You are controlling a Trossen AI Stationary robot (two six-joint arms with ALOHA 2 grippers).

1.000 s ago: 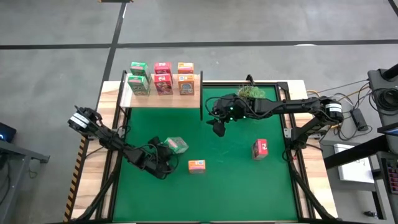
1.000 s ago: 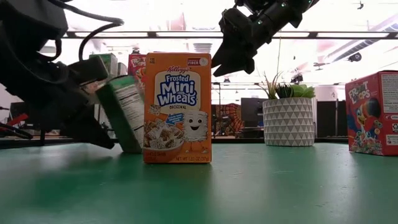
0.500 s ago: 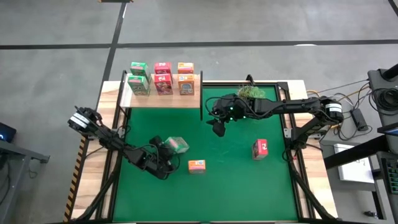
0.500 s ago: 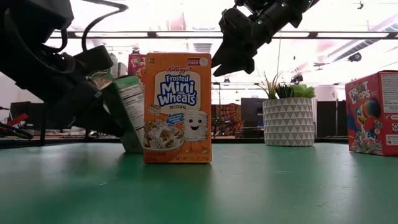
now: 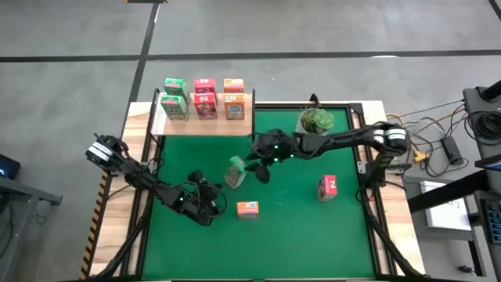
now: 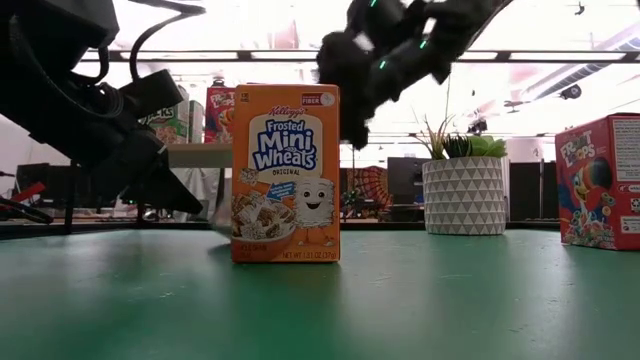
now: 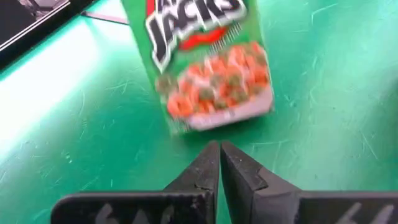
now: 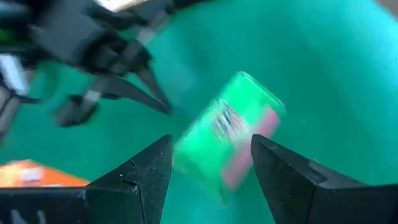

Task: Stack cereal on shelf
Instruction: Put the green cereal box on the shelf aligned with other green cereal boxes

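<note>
at mid-table, right gripper (image 5: 249, 166), jaws apart, is nearing the released green box (image 5: 234, 173).

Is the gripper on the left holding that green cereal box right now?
No: the left gripper is shut on nothing, and the green cereal box stands apart from it on the table.

Six cereal boxes (image 5: 203, 98) in green, pink and orange stand on the light-wood shelf (image 5: 205, 124) at far left, while a green box (image 5: 234, 173) sits mid-table, an orange box (image 5: 247, 208) nearer, and a pink box (image 5: 327, 186) right.
</note>
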